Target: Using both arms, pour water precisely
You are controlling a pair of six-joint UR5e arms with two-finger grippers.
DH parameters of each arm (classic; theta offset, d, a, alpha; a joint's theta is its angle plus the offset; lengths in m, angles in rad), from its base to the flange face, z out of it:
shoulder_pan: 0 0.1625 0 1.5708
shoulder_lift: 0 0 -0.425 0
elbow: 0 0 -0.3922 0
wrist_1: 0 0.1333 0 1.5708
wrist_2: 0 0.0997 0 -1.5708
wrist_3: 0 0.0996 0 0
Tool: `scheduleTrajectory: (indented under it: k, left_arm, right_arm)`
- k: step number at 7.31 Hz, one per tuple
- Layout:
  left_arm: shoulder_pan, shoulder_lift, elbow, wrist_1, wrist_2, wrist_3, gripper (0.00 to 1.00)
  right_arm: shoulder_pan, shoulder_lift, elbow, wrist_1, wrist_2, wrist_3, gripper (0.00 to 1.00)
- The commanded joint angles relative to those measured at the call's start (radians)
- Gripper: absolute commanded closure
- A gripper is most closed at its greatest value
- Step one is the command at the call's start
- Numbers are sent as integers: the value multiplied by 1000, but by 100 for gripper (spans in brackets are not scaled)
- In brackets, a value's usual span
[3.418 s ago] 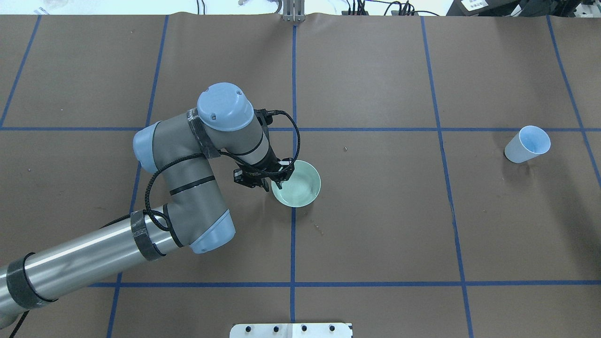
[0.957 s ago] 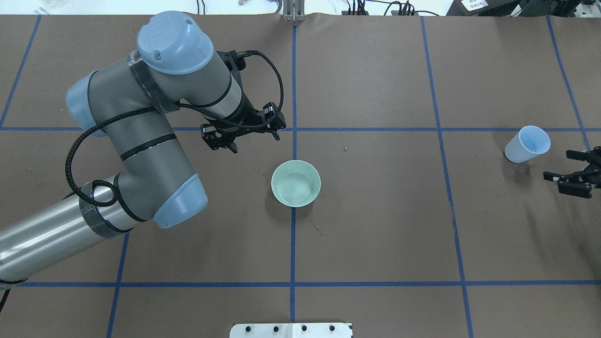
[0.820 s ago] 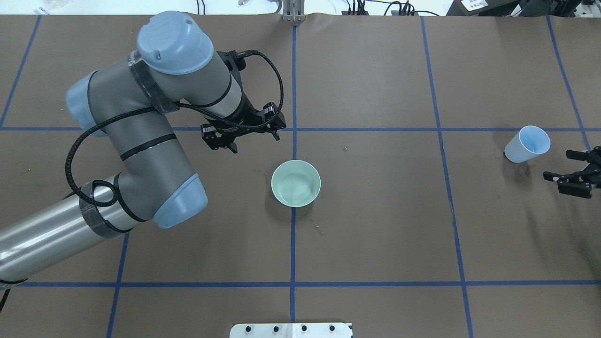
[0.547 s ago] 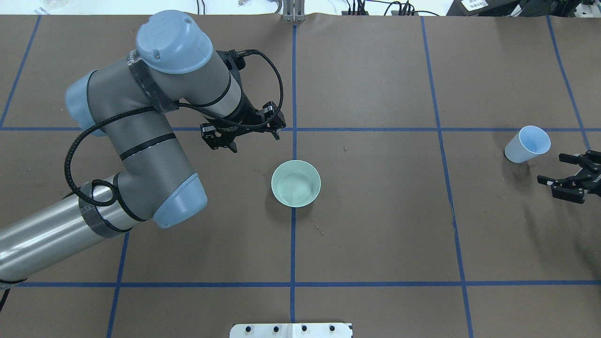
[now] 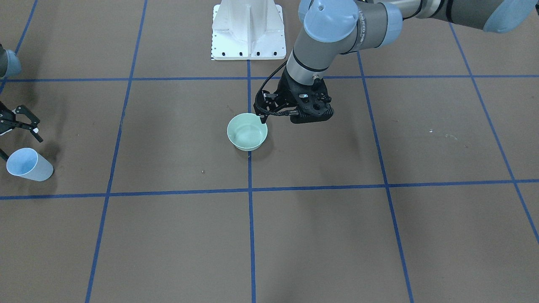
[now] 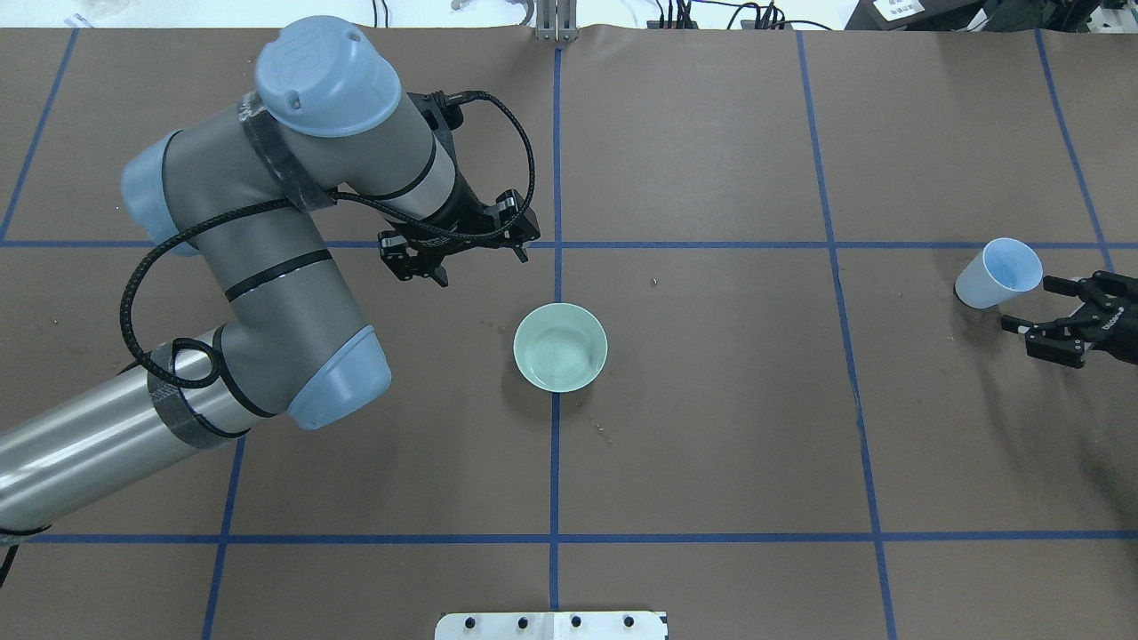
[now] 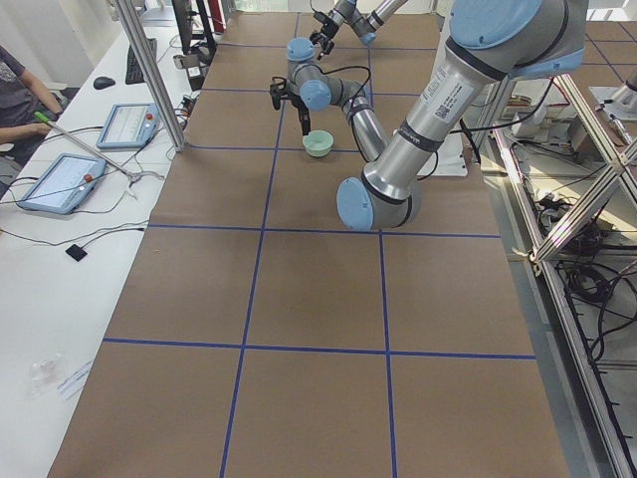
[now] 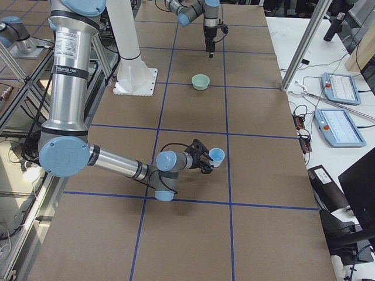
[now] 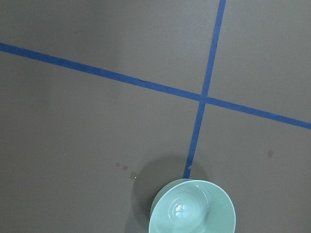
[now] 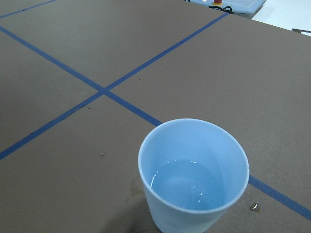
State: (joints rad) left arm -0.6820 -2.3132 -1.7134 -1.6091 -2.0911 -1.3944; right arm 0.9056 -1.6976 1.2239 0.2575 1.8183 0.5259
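Overhead, the right gripper (image 6: 1031, 304), spread, sits at the blue cup's (image 6: 997, 273) four o'clock; the left gripper (image 6: 467, 258), also spread, hovers at the green bowl's (image 6: 560, 347) ten o'clock.

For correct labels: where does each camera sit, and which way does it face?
Overhead: behind the robot, looking down; left arm, left tool, bowl, right tool beside cup.
Front-facing: across the table, facing the robot; pedestal, left arm.
Exterior left: table's left end, looking along it; left arm near.
Exterior right: opposite end; right arm near.
Left wrist: looks down at the bowl; no tool shows.
Right wrist: faces the cup's water; no tool shows.
Shared: overhead and front-facing both show bowl, cup.
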Motion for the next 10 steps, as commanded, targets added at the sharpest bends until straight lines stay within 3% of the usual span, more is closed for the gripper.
scheduleTrajectory:
  k: [1,10]
  left_arm:
    - [-2,0,0,0,0,0,1]
    - [-10,0,-9,0,0,-1,1]
  right_arm:
    - [-1,25,-12,-6,-14,28,5]
    - [-1,110,-83,-10,-30,75,5]
